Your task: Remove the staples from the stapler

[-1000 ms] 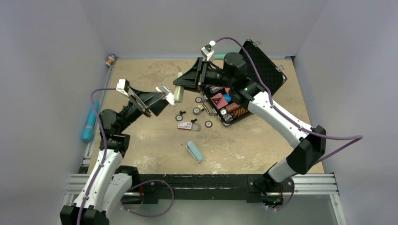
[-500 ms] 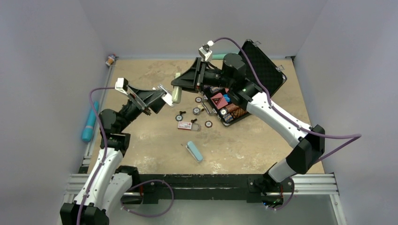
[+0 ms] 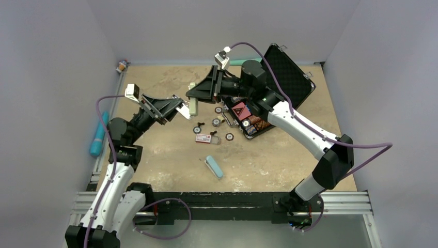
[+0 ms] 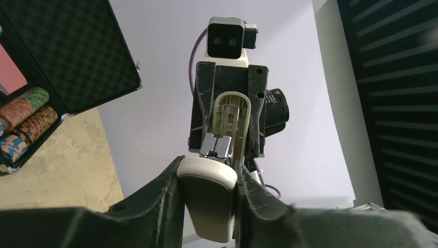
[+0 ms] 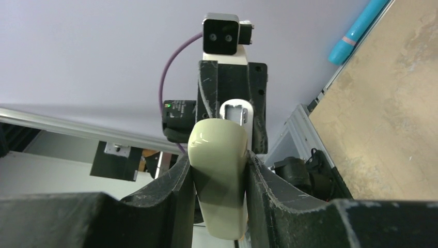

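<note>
A cream stapler (image 3: 193, 106) hangs in the air above the table's back middle, held from both sides. My left gripper (image 3: 183, 109) is shut on its near end (image 4: 206, 206), both black pads pressed against its sides. Beyond the pads, the chrome magazine (image 4: 217, 146) and the hinged cream part (image 4: 233, 116) show. My right gripper (image 3: 196, 93) is shut on the other rounded end (image 5: 217, 181), coming from the right. I cannot make out any staples in the views.
An open black case (image 3: 289, 77) with poker chips lies at the back right. Loose chips (image 3: 198, 129), a small red box (image 3: 204, 138) and a teal object (image 3: 214, 167) lie on the table. A blue tube (image 3: 98, 135) rests by the left rail.
My left gripper's jaws have closed onto the stapler. Both arms and the stapler have barely moved.
</note>
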Available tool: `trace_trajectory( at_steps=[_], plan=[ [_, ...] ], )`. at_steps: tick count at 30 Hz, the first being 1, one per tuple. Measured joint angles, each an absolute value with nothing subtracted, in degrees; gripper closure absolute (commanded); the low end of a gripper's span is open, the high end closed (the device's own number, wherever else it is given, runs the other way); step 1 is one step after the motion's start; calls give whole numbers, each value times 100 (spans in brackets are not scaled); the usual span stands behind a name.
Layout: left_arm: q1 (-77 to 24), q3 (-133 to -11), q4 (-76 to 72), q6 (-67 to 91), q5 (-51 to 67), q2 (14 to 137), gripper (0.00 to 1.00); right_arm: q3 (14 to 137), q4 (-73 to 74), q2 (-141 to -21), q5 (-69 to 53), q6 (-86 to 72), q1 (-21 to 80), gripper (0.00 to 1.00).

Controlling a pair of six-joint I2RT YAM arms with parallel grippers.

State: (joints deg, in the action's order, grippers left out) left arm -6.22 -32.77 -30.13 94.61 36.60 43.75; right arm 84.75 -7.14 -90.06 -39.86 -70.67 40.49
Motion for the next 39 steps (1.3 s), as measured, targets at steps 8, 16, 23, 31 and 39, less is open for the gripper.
trace_trajectory(
  at_steps=[8, 16, 23, 31, 39],
  plan=[
    [-633, -3752, -1778, 9035, 3579, 4049, 100, 8318, -1103, -9017, -3990, -7024, 4099, 19],
    [-611, -4167, -1, 8138, 3544, 3887, 100, 7999, -624, -8982, -3732, -6576, 4016, 1],
    [-611, -5398, 2775, 6554, 3389, 4034, 100, 7992, 626, -8621, -3059, -5575, 3918, 1],
    [-611, -6663, 6169, 4560, 1876, 4974, 100, 7784, 1247, -8073, -2589, -4950, 3903, 4],
    [-607, -6447, 7061, 3752, 1081, 5063, 100, 7507, 1245, -8173, -2563, -4797, 3935, 33]
  ],
)
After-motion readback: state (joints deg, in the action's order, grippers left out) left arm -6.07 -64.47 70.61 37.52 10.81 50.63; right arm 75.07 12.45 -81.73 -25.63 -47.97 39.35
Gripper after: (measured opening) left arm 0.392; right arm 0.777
